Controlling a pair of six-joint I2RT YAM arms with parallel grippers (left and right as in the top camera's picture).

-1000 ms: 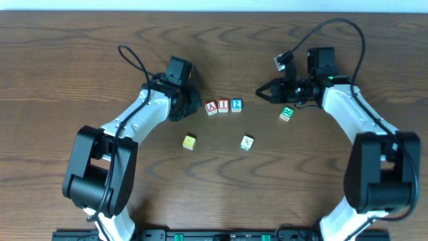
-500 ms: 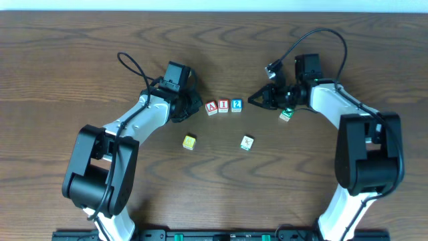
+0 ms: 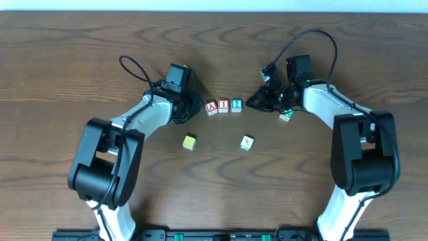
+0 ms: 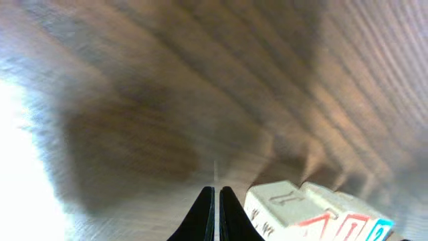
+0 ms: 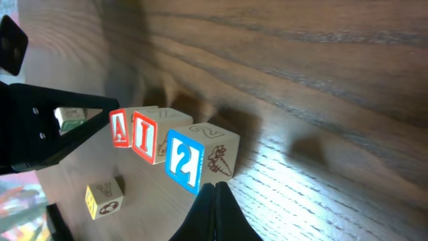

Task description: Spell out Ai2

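Observation:
Three letter cubes stand in a close row mid-table: red-framed "A", red-framed "I", blue-framed "2". The right wrist view shows the "A", the "I" and the "2" side by side. My left gripper is shut and empty, just left of the "A" cube; its fingertips are closed. My right gripper is shut and empty, its tips just right of the "2".
A yellow cube lies in front of the row, also in the right wrist view. A green-marked cube lies front right. Another green-marked cube sits under my right arm.
My right gripper has moved left toward the "2" cube. My left gripper has lowered slightly. The cubes have not moved.

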